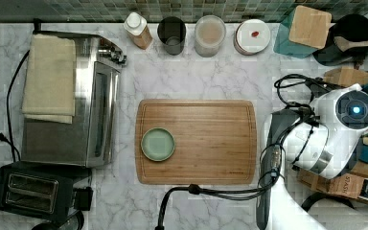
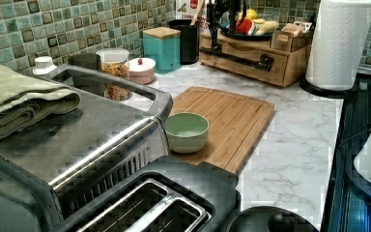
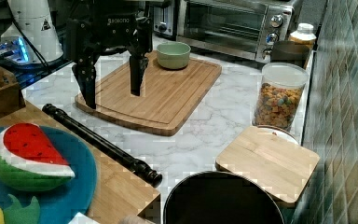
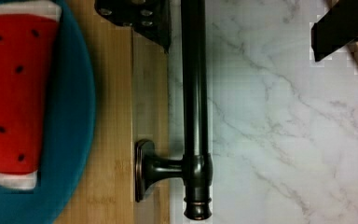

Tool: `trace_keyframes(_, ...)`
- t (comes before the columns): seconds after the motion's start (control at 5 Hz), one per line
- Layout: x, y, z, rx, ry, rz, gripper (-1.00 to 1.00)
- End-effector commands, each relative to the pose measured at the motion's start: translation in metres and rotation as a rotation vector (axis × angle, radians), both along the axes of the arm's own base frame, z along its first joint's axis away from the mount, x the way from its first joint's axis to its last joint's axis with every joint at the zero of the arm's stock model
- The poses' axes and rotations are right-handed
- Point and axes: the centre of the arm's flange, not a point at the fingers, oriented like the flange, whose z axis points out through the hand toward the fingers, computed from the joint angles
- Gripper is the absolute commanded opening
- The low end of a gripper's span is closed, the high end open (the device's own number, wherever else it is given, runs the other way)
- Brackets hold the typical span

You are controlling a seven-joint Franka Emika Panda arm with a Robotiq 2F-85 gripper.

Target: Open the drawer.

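The drawer [image 2: 258, 67] is the light-bamboo front of a wooden box unit, and it looks flush with the box. Its long black bar handle [image 3: 102, 142] runs along the front, also seen close up as the handle [image 4: 195, 107]. My gripper [image 3: 113, 95] hangs open just above the handle. In the wrist view one finger [image 4: 140, 16] is over the box's top edge. The other finger [image 4: 340, 32] is over the marble counter, so the bar lies between them, untouched. In the left view the gripper [image 2: 224, 34] stands over the handle's far end.
A blue plate [image 3: 81, 163] with toy fruit sits on the box top. A bamboo cutting board [image 1: 211, 143] with a green bowl [image 1: 158, 143] lies mid-counter. A toaster oven [image 1: 67, 96], jars [image 1: 210, 34], a black pot [image 3: 223, 200] and a paper towel roll [image 2: 340, 43] ring the counter.
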Motion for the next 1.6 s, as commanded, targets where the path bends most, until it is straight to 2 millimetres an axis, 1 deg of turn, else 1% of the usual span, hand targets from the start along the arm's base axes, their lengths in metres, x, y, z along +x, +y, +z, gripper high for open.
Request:
trace_keyframes(0.2, 0.037, -0.004, 0.010, -0.152, 0.084, -0.050, 1.00)
trace_keyframes(0.4, 0.025, -0.010, -0.001, -0.129, 0.078, -0.102, 1.00)
trace_keyframes(0.6, 0.014, -0.021, -0.012, -0.141, 0.064, -0.097, 1.00)
trace_keyframes(0.8, 0.003, -0.032, -0.029, -0.175, 0.058, -0.068, 1.00)
trace_keyframes(1.0, -0.002, -0.032, -0.053, -0.131, 0.016, -0.079, 1.00)
trace_keyframes(1.2, -0.007, -0.032, -0.073, -0.086, 0.029, -0.093, 1.00)
trace_keyframes(1.6, -0.021, -0.031, -0.092, -0.051, 0.044, -0.122, 1.00)
